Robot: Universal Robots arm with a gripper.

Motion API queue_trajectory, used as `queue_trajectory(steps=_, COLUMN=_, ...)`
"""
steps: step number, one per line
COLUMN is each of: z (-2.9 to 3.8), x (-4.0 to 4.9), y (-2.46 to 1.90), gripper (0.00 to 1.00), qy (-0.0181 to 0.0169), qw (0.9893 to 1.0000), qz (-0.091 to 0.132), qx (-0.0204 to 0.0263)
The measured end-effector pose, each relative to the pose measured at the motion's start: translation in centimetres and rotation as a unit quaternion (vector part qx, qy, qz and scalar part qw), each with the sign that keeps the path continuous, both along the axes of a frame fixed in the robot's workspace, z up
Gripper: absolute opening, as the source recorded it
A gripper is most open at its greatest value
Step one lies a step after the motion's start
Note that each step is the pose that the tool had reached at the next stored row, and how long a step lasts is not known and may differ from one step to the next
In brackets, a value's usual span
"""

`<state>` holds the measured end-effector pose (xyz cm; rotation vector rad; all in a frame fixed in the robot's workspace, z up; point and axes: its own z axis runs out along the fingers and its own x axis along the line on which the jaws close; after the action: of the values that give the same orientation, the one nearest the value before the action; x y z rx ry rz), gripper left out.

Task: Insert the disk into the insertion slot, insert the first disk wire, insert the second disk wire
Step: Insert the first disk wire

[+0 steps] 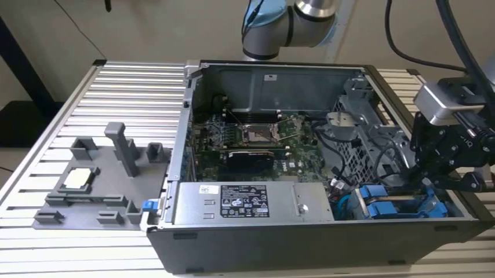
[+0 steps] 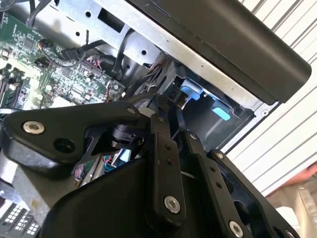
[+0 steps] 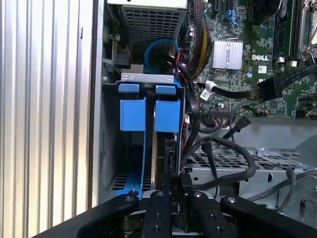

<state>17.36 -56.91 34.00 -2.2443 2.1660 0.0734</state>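
Observation:
The disk [image 3: 166, 116], in its blue frame, sits inside the insertion slot [image 3: 147, 77] of the grey drive cage, beside another blue frame [image 3: 132, 114]. In the exterior view the blue frames [image 1: 384, 207] lie at the case's near corner on the exterior view's right. My gripper [image 3: 178, 192] hangs over the disk's rear end, its fingers [image 3: 159, 213] close together and shut on a black disk wire connector [image 3: 179, 184] that meets the drive's edge. In the second wrist view the gripper [image 2: 166, 103] reaches down into the cage near the blue tabs [image 2: 191, 92]. From the exterior view, the gripper [image 1: 428, 184] is above the cage.
The open case [image 1: 309, 237] lies on a slatted metal table [image 1: 124, 98]. The grey power-supply box [image 1: 247, 202] borders the cage. Black cables [image 3: 223, 148] loop beside the disk, over the motherboard [image 1: 255, 139]. A grey fixture tray [image 1: 101, 185] stands at the exterior view's left.

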Motion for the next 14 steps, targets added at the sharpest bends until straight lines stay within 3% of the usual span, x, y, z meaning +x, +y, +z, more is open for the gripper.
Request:
queue_trajectory(steps=3, z=0.08, x=0.01, y=0.0, gripper=0.19, qy=0.0016, qw=1.0, qz=-0.001, qx=0.0003)
queue_trajectory(steps=6, z=0.67, x=0.0, y=0.0, gripper=0.19, qy=0.003, qw=1.0, qz=-0.001, qx=0.0)
queue_trajectory(steps=14, z=0.61, x=0.01, y=-0.15, gripper=0.19, qy=0.0031, qw=1.0, qz=-0.002, qx=-0.0011)
